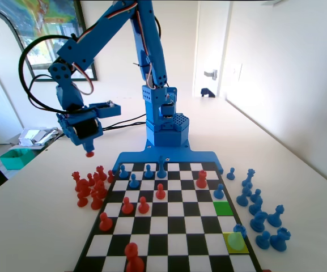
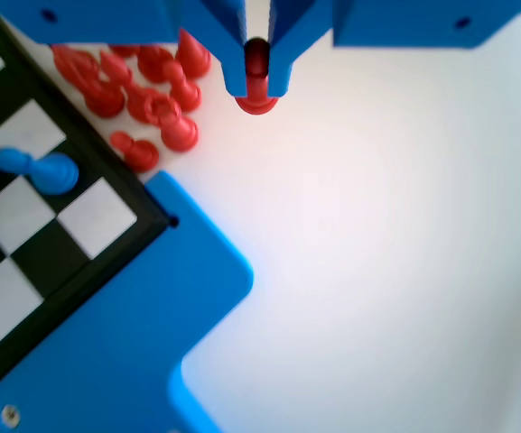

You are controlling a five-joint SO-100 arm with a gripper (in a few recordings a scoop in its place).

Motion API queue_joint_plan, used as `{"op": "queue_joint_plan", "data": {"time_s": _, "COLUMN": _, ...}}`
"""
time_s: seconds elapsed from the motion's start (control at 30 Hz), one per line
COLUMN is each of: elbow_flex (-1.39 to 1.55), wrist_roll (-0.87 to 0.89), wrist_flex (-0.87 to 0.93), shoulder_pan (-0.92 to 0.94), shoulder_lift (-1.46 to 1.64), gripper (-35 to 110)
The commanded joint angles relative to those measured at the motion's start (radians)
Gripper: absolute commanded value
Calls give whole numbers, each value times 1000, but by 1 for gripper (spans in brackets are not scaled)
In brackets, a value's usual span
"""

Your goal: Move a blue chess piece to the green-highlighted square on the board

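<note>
Gripper (image 1: 89,151) clenched on a red pawn (image 2: 256,95), hanging over the table (image 1: 33,226) at ten o'clock of the board (image 1: 169,226), green-highlighted square (image 1: 223,208) bare

**Blue printed arm, black cabling**

The blue plastic robot arm (image 1: 146,51) fills the upper centre and upper left of the fixed view. Its blocky links are joined at round hubs, and it rises from a stepped blue base block (image 1: 167,126) with a perforated grille on one face. Black cables loop from the upper left of the frame back to the base. The blue two-finger gripper (image 2: 256,86), at the wrist view's top edge, has flat, square-ended jaws. Screw heads are perhaps there, too small to tell.
</note>
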Motion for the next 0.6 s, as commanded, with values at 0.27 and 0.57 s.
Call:
{"op": "queue_joint_plan", "data": {"time_s": 0.27, "elbow_flex": 41, "wrist_roll": 41, "wrist_flex": -172, "shoulder_pan": -71, "shoulder_lift": -8, "gripper": 1}}
{"op": "queue_joint_plan", "data": {"time_s": 0.57, "elbow_flex": 175, "wrist_roll": 11, "wrist_flex": -354, "shoulder_pan": -103, "shoulder_lift": -18, "gripper": 1}}
